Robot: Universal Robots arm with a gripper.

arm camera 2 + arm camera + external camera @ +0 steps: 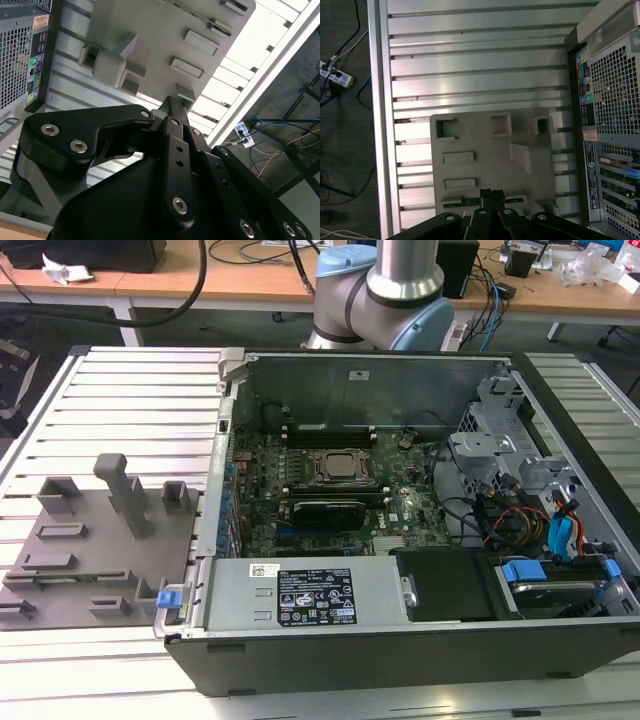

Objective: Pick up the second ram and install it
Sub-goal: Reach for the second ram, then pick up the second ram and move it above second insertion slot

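Under the tool [490, 193] lies the second ram [466, 202]

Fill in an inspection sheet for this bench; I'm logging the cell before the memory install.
Surface: slatted metal table, bearing a grey tray and an open computer case.
Job's things: green memory stick lying in the tray.
Clutter: nothing seen.
Grippers: gripper shut, lined up over the stick in the first wrist view.
Cables: wires inside the case; power strip with leads beside the table.
Surroundings: wooden desk behind the arm.

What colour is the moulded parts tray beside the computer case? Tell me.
Plain grey moulded tray, clearest in the exterior view.
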